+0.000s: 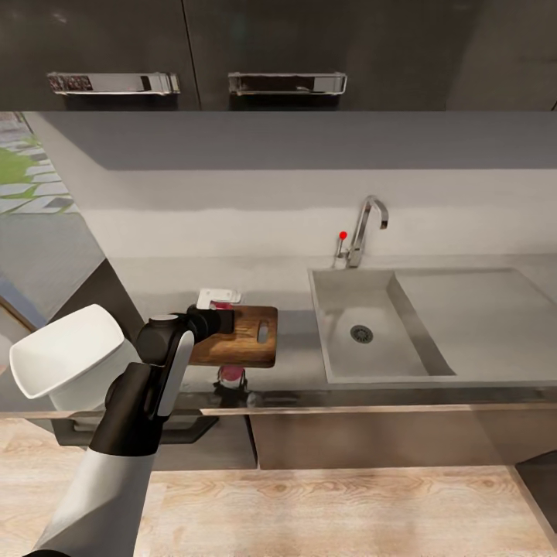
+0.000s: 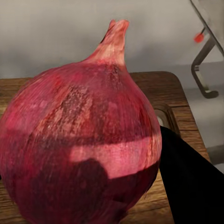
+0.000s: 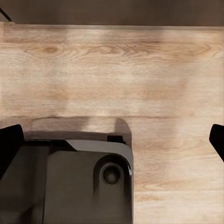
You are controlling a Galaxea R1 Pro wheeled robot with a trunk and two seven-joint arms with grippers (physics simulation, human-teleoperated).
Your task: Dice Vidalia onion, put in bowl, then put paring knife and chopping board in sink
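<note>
1. The countertop (image 1: 294,363) runs left to right under dark cabinets, smooth grey and reflective, so the things on it throw mirror images at its near edge.
2. The sink (image 1: 379,352) sits right of centre, its steel basin with only the round drain showing in it and a flat drainboard to the right; the tap (image 1: 363,228) with its red dot stands at the far rim. With the basin bare, the take-out step looks done.
3. The bowl (image 1: 66,356) stands at the left near corner of the countertop, glossy white and square, well apart from the board, probably waiting for the dice.
4. The board (image 1: 247,340) lies between bowl and sink, dark brown with grain and a slot hole toward its right end.
5. The left gripper (image 1: 220,319) reaches over the board's left end. In the left wrist view one dark finger (image 2: 189,182) presses the onion's flank, so the jaws appear to be pinching the bulb, likely to set it down for cutting.
6. The onion (image 2: 79,140) is held just over the board's left part; whether it touches the wood cannot be told. It is pinkish-red, streaked, with a pale pointed neck standing up.
7. The right gripper (image 3: 112,140) hangs over the wooden floor, jaws spread wide, idle beside the robot's base (image 3: 70,182).
</note>
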